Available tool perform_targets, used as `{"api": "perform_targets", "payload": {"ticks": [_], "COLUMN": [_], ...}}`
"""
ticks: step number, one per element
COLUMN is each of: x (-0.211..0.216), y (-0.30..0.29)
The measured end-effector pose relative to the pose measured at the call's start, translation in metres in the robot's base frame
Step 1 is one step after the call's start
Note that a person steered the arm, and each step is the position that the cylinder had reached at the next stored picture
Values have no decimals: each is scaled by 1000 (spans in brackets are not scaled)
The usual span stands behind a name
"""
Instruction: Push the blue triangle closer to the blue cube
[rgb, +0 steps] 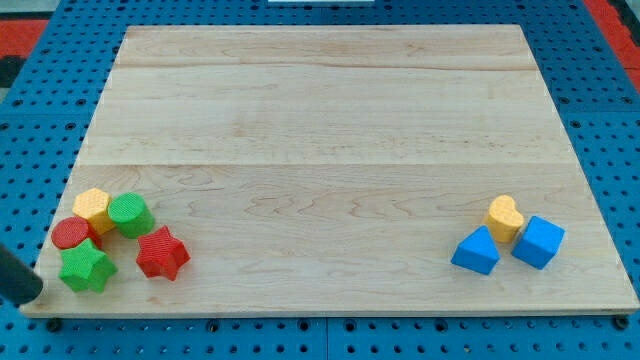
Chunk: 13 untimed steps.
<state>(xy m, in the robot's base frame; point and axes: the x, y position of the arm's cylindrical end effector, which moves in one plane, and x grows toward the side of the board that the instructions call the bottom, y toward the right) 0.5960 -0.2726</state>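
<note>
my tip has no jaws, probably that dark rod at the view's bottom left, far from the blue pieces. blue triangle sits near blue cube, bottom right. approach not started; needs crossing over first.

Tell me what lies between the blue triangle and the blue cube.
Nothing: the camera view shows bare board between blue triangle and blue cube; the yellow heart sits just above.

Dark rod, plain matte black, smooth and cylindrical, my tip rounded
</note>
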Motion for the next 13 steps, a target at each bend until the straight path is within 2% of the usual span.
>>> {"api": "perform_targets", "payload": {"ticks": [1,2,3,4,6,7,8,10,11,12,13], "x": [-14,-14,11,18,1,22,21,22,-4,-26,-44], "y": [23,12,4,21,49,60,177,472,527,491,416]}}
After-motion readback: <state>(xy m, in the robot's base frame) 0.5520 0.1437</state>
